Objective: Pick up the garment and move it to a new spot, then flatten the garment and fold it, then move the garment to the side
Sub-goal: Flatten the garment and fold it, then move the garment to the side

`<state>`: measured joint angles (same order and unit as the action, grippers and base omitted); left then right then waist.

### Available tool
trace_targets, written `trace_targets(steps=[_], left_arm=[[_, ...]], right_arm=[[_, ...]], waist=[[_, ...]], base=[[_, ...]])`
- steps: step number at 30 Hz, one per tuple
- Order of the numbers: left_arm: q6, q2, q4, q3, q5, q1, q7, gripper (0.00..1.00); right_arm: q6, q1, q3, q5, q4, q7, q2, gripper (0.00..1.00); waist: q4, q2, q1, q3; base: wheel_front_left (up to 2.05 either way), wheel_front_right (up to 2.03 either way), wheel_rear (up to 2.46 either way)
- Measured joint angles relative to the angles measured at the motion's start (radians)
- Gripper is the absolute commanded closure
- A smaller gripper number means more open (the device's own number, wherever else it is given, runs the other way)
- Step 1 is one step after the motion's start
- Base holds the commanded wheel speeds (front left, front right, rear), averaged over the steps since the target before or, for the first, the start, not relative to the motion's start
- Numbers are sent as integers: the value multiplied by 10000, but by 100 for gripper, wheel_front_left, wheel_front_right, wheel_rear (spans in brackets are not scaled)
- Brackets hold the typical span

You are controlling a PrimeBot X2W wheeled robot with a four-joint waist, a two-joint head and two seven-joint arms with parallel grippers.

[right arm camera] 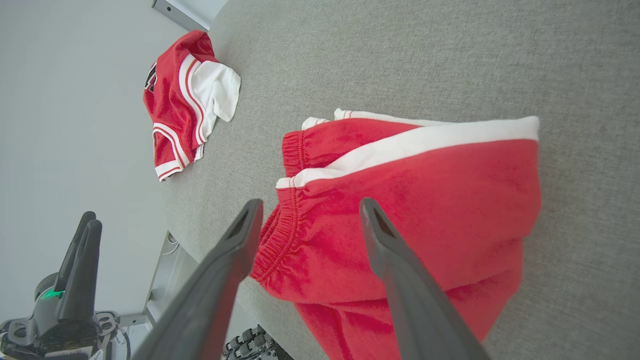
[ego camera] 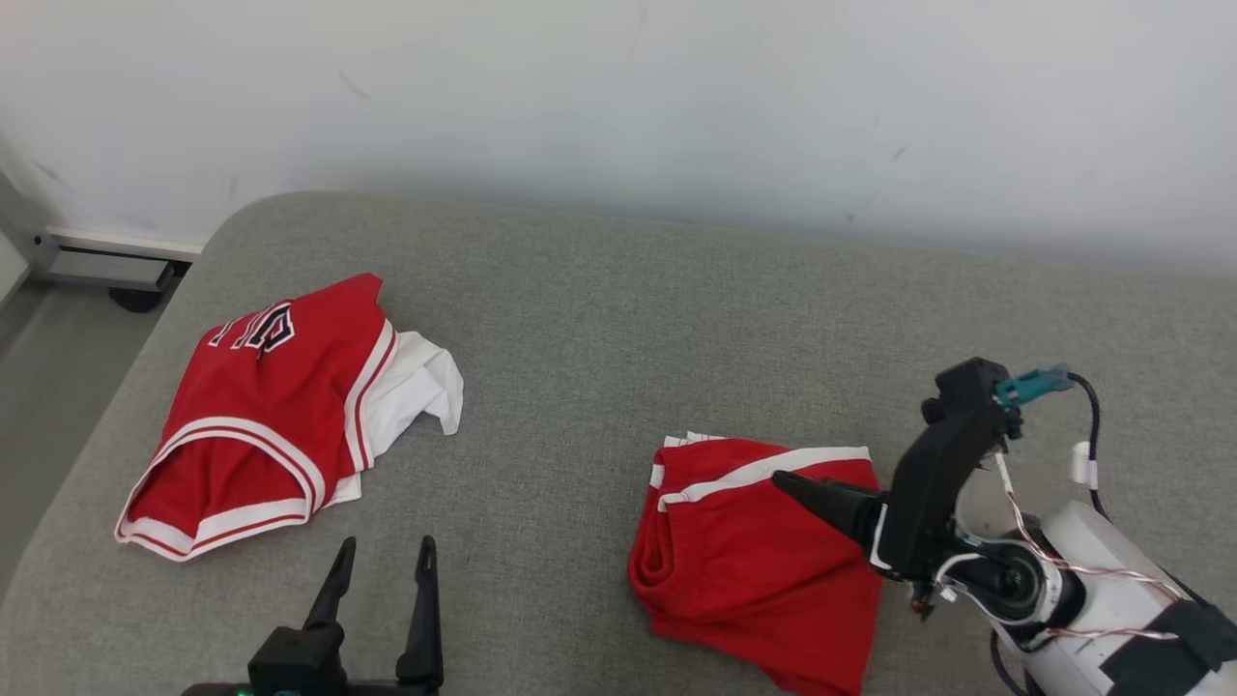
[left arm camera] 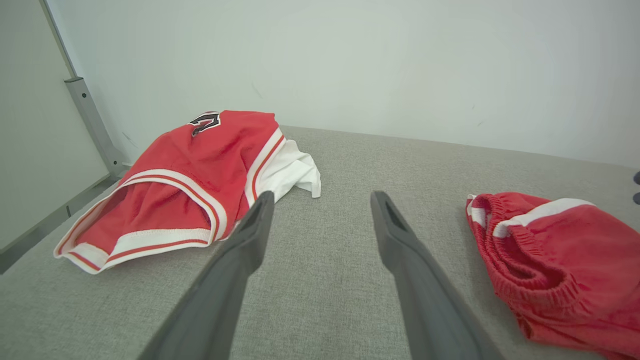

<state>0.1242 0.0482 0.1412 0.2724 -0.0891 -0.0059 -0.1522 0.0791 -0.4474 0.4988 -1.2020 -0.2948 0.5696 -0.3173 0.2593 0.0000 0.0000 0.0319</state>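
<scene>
While the head view looks down on the grey cushion, the folded red shorts lie at its lower right. The right gripper is poised over their white-striped edge. A red jersey lies well apart to the left, beyond the left gripper.

In the left wrist view, the left gripper's fingers stand wide apart and empty above bare fabric, between the jersey and the shorts.

In the right wrist view, the right gripper's fingers are spread over the shorts' elastic waistband, gripping nothing.
</scene>
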Motion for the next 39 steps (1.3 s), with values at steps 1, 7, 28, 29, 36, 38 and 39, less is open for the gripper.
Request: trace_targets(steps=[1,7,28,29,36,38,39], left_arm=[[0,-4,-6,-48,4,17,-63,0],[0,0,-40,-311,79,369,-86,0],[0,0,-167,397,-6,146,-81,0],[0,2,-167,395,-23,144,-81,0],[0,-2,-107,362,-88,-46,-84,0],[0,0,-102,232,-102,-17,-167,0],[0,2,-92,236,-105,-25,-169,0]], right_arm=[[-12,90,-19,82,81,-69,-115,0],[-10,616,98,780,378,-343,-869,0],[267,885,232,848,-930,-226,-508,0],[268,884,240,848,-1012,-194,-468,0],[280,584,293,857,-1705,-107,-293,70],[313,432,353,853,-1862,-56,-115,100],[313,430,368,851,-1893,-54,-75,100]], waist=[[-24,0,0,-17],[-359,0,0,-115],[-108,0,0,121],[-72,0,0,148],[100,0,0,304],[78,0,0,349],[55,0,0,361]], base=[[0,0,0],[0,0,0],[0,0,0],[0,0,0],[0,0,0],[0,0,0],[0,0,0]])
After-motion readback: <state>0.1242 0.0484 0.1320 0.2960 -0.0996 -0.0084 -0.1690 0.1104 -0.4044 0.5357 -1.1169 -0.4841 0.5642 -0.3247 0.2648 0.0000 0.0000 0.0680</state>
